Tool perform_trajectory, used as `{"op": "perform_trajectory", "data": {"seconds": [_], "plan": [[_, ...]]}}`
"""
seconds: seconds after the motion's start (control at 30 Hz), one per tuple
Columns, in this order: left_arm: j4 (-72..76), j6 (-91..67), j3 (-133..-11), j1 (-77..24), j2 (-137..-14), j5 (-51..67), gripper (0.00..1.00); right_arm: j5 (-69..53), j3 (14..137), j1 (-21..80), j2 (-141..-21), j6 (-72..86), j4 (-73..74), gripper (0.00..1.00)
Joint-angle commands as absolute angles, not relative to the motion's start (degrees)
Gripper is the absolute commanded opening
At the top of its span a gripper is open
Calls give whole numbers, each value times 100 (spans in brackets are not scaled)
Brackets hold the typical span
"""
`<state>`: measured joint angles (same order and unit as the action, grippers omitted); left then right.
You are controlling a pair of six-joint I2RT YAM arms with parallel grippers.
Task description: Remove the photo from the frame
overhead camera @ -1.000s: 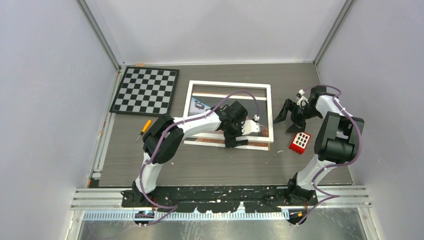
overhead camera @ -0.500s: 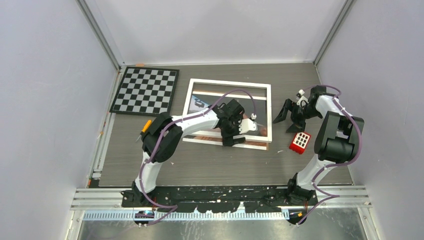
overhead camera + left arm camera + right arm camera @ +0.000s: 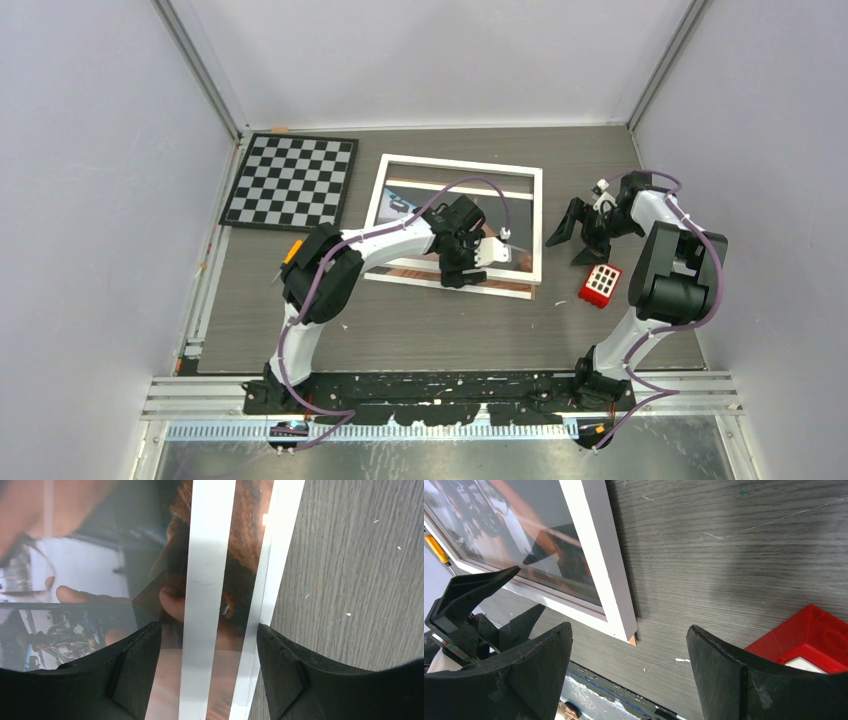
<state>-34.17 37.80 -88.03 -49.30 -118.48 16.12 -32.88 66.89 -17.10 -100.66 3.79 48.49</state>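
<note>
The left end effector (image 3: 207,632) is spread wide over the near white edge of the frame (image 3: 460,165), where the photo (image 3: 400,205) lies flat on the worktop (image 3: 420,330), poking out a bit, so a clumsy pinch might grab the frame too and drag both.

Bright, even overhead light is provided. The top view is rendered sharp, with faint soft shadows on the surface (image 3: 420,340) beneath the arms. In the left wrist view the photo (image 3: 75,575) is blurred at close range, and glare is carried by the frame (image 3: 206,555). The left hand (image 3: 208,627) and the right hand (image 3: 628,629) are underexposed to near black. A broad soft shadow band is laid across the surface in the right wrist view.
</note>
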Motion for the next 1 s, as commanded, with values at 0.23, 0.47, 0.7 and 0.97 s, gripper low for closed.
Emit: {"op": "perform_trajectory", "data": {"seconds": [0.23, 0.47, 0.7, 0.97], "plan": [[-3191, 4295, -8963, -4825, -11636, 1428, 63, -3401, 6818, -1736, -10097, 424, 4782, 88], [-2963, 4386, -8935, -4818, -11710, 1239, 52, -3397, 6855, -1739, -10138, 431, 4790, 88], [-2797, 4493, -8971, -4790, -11782, 1138, 40, -3418, 6831, -1735, -10117, 418, 4794, 88], [-2780, 4567, -8826, -4790, -11656, 1239, 25, -3487, 6770, -1729, -10043, 351, 4810, 87]]}}
